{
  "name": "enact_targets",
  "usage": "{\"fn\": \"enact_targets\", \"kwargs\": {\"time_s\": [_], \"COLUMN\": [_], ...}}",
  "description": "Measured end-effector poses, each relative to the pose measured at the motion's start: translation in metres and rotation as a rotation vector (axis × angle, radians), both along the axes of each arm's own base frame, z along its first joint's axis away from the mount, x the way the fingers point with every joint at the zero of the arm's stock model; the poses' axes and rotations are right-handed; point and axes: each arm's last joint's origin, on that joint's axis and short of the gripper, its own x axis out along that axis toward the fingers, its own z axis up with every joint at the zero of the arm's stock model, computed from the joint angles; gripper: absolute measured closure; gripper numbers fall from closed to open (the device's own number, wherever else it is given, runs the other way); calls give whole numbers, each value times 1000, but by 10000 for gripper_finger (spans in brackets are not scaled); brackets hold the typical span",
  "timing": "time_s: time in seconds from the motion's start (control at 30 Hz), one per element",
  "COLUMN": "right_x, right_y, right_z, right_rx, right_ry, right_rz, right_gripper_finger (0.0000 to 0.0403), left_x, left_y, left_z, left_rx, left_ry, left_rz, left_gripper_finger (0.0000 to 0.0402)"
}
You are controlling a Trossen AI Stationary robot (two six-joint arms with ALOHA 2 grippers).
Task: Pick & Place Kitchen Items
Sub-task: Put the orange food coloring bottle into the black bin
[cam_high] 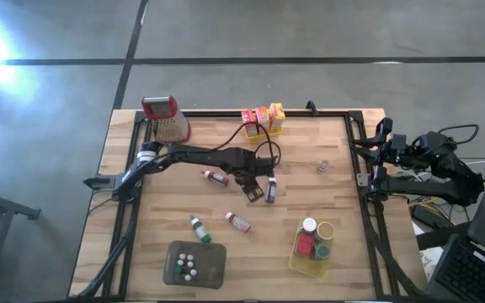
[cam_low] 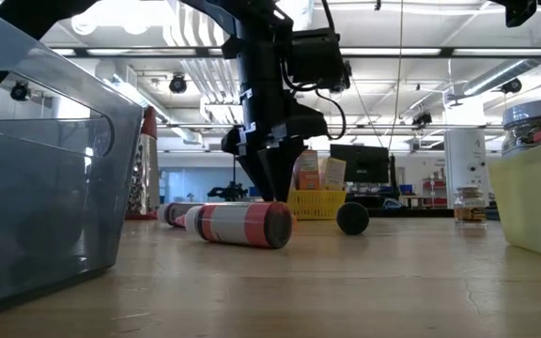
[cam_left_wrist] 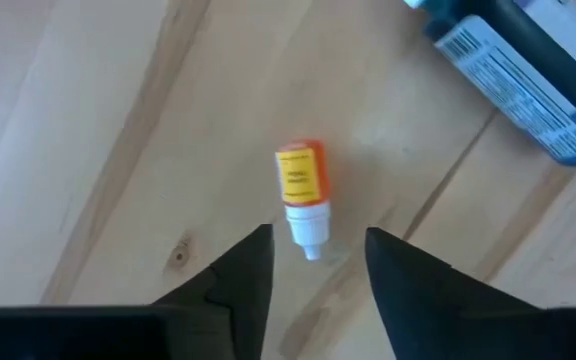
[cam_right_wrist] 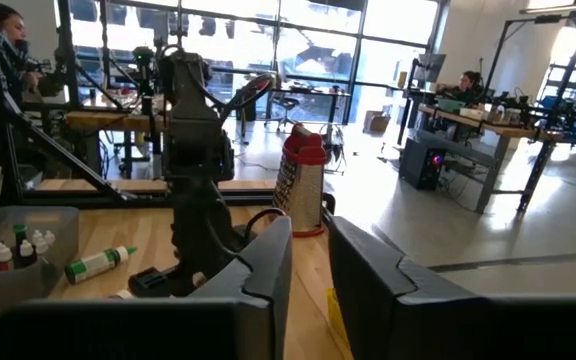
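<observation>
Room around my left fingers

My left gripper (cam_left_wrist: 316, 275) hangs with a clear gap between its fingers; the small orange bottle (cam_left_wrist: 302, 195) lies just ahead on bare wood, and a white-labelled dark blue bottle crowds one side, while the metal grater (cam_high: 167, 118) stands well apart

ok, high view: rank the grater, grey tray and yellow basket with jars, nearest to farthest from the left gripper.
1. Yellow basket, toward the right-hand near side, by a slim margin over the tray.
2. Grey tray, near edge.
3. Grater, far left corner.
Left gripper sits mid-table.
</observation>
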Motion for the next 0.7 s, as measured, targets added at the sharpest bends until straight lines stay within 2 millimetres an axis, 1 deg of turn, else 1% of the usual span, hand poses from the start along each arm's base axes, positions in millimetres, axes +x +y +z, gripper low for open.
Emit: {"fn": "enact_targets", "kwargs": {"time_s": [0.1, 0.23, 0.4, 0.5, 0.6, 0.7], "right_x": [0, 0, 0, 0, 0, 0], "right_y": [0, 0, 0, 0, 0, 0], "right_z": [0, 0, 0, 0, 0, 0], "right_rx": [1, 1, 1, 0, -1, 1], "right_ry": [0, 0, 0, 0, 0, 0], "right_rz": [0, 0, 0, 0, 0, 0], "right_gripper_finger": [346, 356, 364, 363, 356, 348], "left_x": [1, 0, -3, -5, -7, -7], "left_y": [3, 3, 2, 1, 1, 1], "left_z": [0, -2, -20, -33, -37, -39], "left_rx": [-1, -1, -32, -56, -46, -27], "left_ry": [-9, -13, -17, -27, -39, -41], "left_rz": [12, 17, 27, 24, 24, 5], "left_gripper_finger": [230, 234, 236, 237, 245, 264]}}
